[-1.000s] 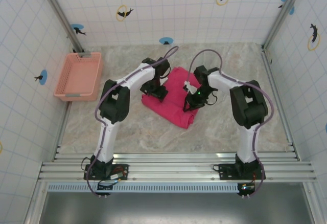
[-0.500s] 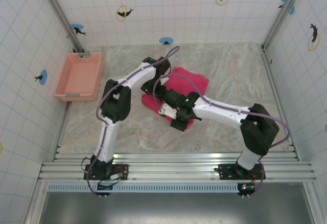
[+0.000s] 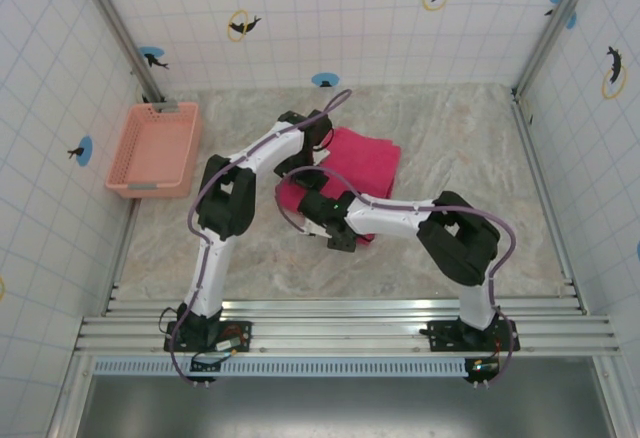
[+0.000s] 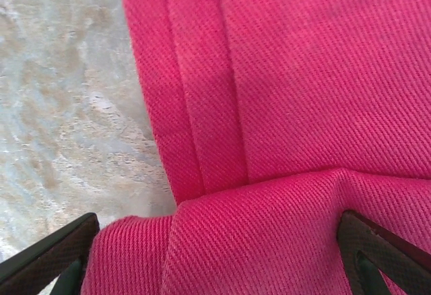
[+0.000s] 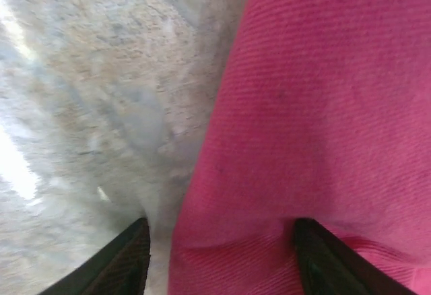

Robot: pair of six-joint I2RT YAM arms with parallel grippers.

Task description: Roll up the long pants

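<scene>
right hand (image 5: 222, 254), apart, swung across to near edge of bright pink-red cloth long pants (image 3: 368, 161) | left hand (image 4: 215, 254) spread astride fold | roll unfinished

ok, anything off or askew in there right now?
Nothing spilled or damaged. The long pants lie folded, skewed to the table edges. The right gripper sits across on the bundle's left side, crowding the left gripper.

The long pants (image 3: 370, 158) are bright pink-red, the table (image 3: 480, 158) marbled beige-grey, the basket (image 3: 155, 148) pale salmon-pink.
</scene>
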